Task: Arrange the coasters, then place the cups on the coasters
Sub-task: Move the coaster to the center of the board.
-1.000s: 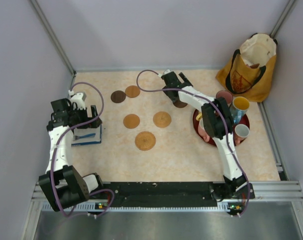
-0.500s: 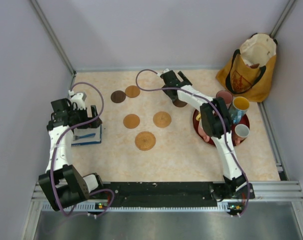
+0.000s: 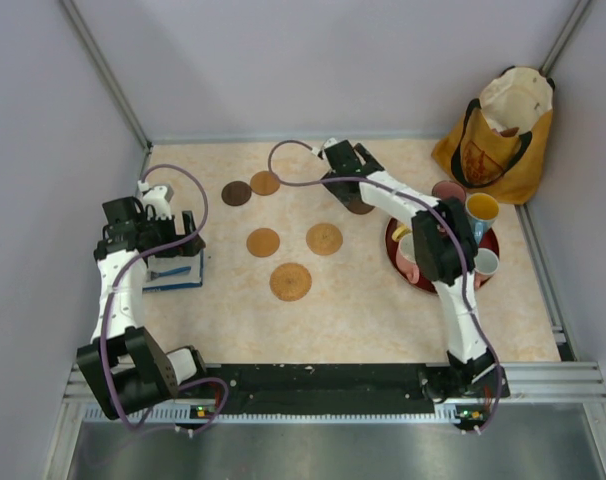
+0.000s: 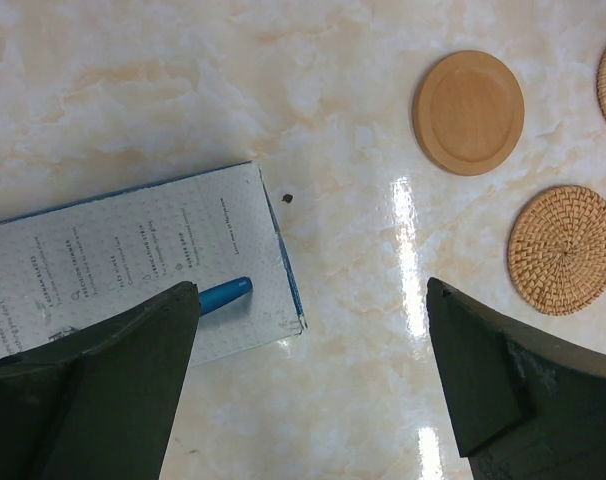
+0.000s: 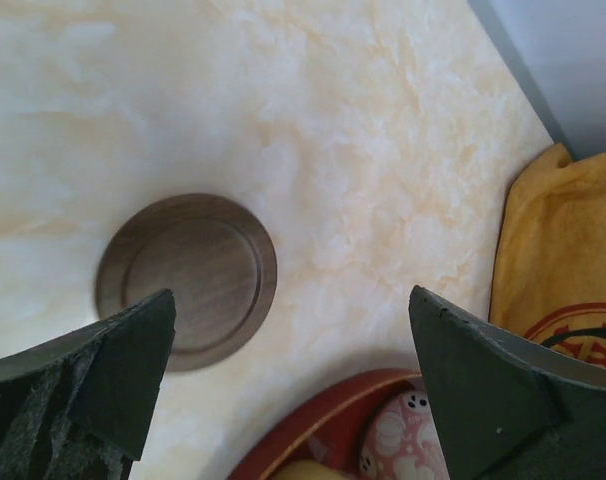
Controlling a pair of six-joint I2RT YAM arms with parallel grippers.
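Several coasters lie on the marble table: a dark brown coaster, two smooth tan ones and two woven ones. Another dark brown coaster lies just left of my open right gripper, partly under its left finger. The cups stand on the red tray: two pink cups, a blue cup with yellow inside, a blue-grey cup and a pale yellow cup. My left gripper hangs open at the far left, holding nothing.
A white and blue packet lies under my left gripper's left finger. A yellow-orange bag stands in the back right corner behind the tray. Grey walls close in the table on three sides. My right arm's elbow hangs over the tray.
My right arm's elbow has swung a little to the right over the tray, and its gripper has edged slightly left. The left arm has not moved.
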